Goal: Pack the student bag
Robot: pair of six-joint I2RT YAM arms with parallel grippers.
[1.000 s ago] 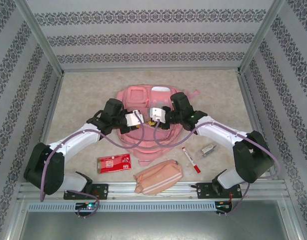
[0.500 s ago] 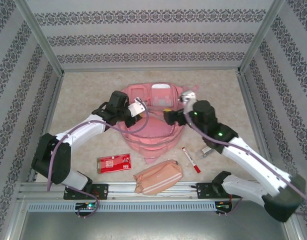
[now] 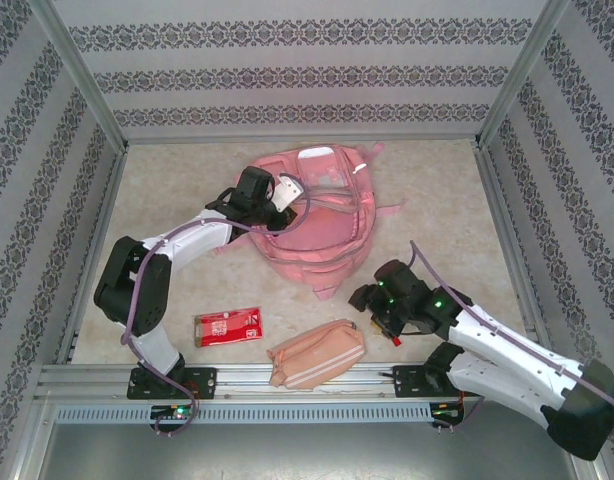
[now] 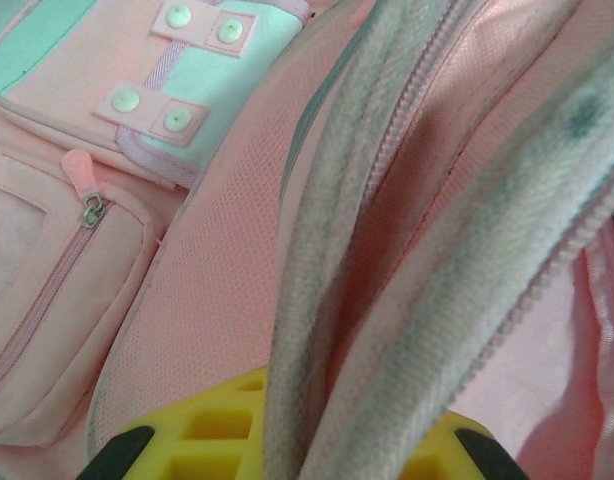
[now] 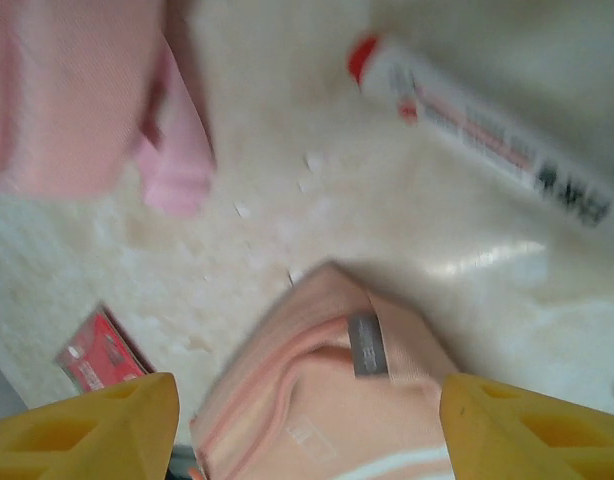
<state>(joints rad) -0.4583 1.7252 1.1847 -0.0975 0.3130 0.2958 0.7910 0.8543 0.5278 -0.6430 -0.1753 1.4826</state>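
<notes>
From above, the left pincer (image 3: pixel 276 196) was shut tight on the rim of the student bag (image 3: pixel 322 225), its arm stretched far out. The right pincer (image 3: pixel 373 312) hung low on a bent arm.

On the left wrist, the bag's zip edge (image 4: pixel 387 250) ran between the yellow fingers.

On the right wrist, the jaws stood wide and empty, with the pencil pouch (image 5: pixel 327 400) right under them and a marker (image 5: pixel 487 140) farther off. The pouch looked next: go down, then squeeze.

The student bag (image 4: pixel 207 300) is matt mesh cloth; the marker (image 5: pixel 487 140) glossy plastic.
</notes>
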